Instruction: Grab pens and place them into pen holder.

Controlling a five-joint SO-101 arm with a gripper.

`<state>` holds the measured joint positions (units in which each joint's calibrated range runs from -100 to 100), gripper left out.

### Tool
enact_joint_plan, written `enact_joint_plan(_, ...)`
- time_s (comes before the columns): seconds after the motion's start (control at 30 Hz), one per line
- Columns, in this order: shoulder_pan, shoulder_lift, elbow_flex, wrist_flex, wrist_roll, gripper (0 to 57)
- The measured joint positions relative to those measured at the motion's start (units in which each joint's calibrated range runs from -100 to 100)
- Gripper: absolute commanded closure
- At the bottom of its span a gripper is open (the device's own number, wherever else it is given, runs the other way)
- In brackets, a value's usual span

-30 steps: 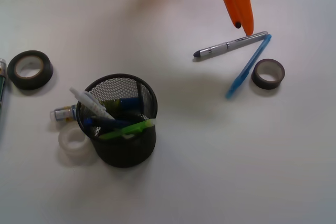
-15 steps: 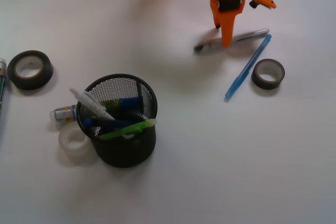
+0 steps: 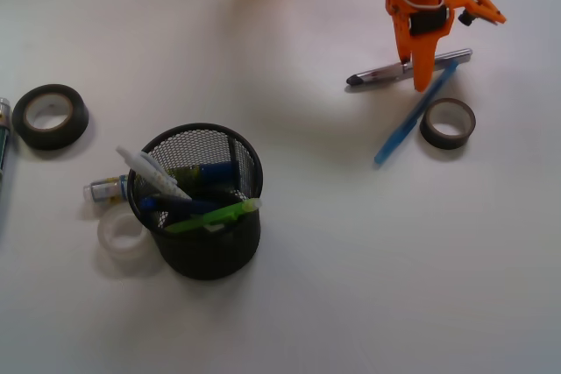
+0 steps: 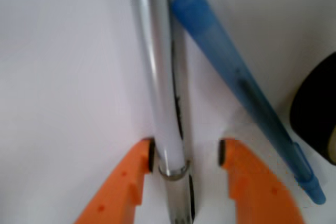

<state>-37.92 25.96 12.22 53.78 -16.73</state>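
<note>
Pincer (image 4: 186, 163) shifted right; silver-grey pen (image 4: 157, 77) between jaws.

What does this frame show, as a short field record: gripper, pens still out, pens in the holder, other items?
gripper: orange gripper open, down at the table, jaws on either side of the silver-grey pen, one jaw touching it
pens still out: silver-grey pen and light blue pen, lying side by side on the white table
pen holder: black mesh cup, upright
pens in holder: white pen, lime green pen, dark blue pen
other items: dark tape rolls, clear tape roll
</note>
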Motion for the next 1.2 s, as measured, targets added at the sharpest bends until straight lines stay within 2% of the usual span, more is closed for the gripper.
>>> enact_joint_plan(0.4, 0.2, -0.8, -3.1, 0.0, -1.5, 57.1)
enact_joint_plan(0.7, 5.5, -24.7, -7.4, -5.4, -10.5, 57.1)
enact_joint_plan(0.93, 11.5, -40.4, 0.1, -33.3, -17.6, 57.1)
enact_joint_plan(1.2, 20.7, -50.0, 33.2, -79.1, -23.1, 57.1)
